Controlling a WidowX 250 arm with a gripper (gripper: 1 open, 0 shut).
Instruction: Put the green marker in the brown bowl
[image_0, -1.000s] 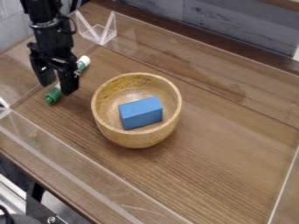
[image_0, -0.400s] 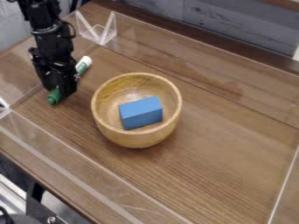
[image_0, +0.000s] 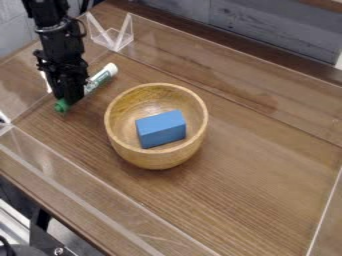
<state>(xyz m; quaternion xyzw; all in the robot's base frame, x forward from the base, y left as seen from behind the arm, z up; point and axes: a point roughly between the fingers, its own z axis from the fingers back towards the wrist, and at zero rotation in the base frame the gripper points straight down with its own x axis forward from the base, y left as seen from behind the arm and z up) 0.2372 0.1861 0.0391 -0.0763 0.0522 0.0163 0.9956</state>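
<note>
While the green marker (image_0: 84, 84) is raised off the wooden surface (image_0: 254, 150) just left of the brown bowl (image_0: 158, 125), the step in hand looks like the lift after the grasp. The gripper (image_0: 63, 97) points almost straight down over the marker's lower, green end, its jaws drawn narrow and apparently closed on the barrel, though a firm hold cannot be confirmed from this view. Next comes a carry right over the thick rim, releasing beside the blue block (image_0: 162, 128) already inside.
</note>
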